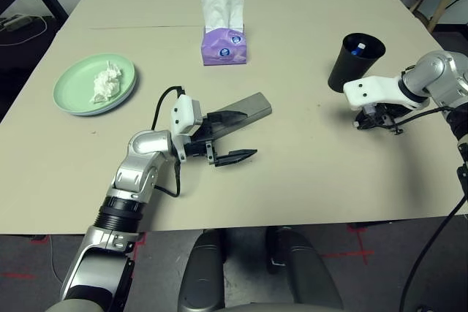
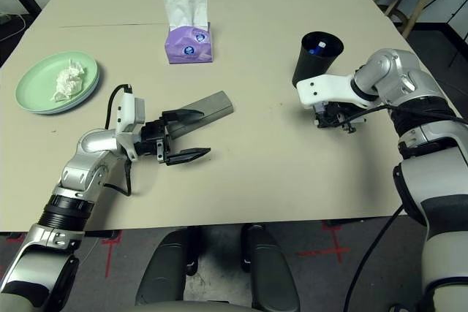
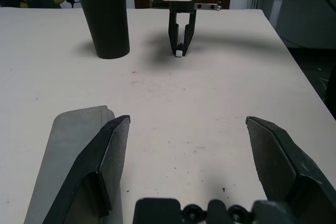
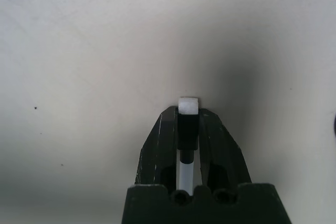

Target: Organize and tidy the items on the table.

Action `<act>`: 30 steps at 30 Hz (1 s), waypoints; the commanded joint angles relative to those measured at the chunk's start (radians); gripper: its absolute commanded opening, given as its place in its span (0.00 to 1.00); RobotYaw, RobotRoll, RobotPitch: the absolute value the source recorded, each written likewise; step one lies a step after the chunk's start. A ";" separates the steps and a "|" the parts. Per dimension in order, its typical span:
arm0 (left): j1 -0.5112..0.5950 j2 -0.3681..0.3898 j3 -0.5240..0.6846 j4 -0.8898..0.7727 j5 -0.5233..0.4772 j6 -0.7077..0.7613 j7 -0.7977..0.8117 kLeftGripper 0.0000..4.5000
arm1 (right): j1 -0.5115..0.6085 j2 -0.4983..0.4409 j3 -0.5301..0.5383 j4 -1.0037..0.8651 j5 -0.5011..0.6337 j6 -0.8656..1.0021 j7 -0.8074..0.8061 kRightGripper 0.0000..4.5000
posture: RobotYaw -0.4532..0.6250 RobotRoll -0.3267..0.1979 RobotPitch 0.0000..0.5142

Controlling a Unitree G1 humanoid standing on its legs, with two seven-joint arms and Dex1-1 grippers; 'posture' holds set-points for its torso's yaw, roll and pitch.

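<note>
Left fingers (image 1: pixel 232 135), black, spread wide apart, reaching level over the beige matte counter (image 1: pixel 307 173). Grey oblong glasses case (image 1: pixel 245 109) lies angled just past the far finger, against it or nearly so. Purple tissue box (image 1: pixel 224 44) stands farther off beyond the case. Pale green round plate (image 1: pixel 73 85) holding a crumpled white tissue (image 1: pixel 106 82) sits well behind the left wrist. Right fingers (image 1: pixel 373 120) point down at the counter, mostly hidden under the white wrist; black tapered cup (image 1: pixel 355 60) just beside them.

table (image 1: pixel 307 180) centre open, cup (image 1: pixel 354 61) beside right pincer (image 3: pixel 180 52)
</note>
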 commanded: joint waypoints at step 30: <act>-0.144 -0.013 0.022 0.193 0.074 -0.049 0.114 1.00 | 0.326 0.268 -0.740 -1.005 0.924 0.996 -0.672 0.09 | 0.45 0.62 0.27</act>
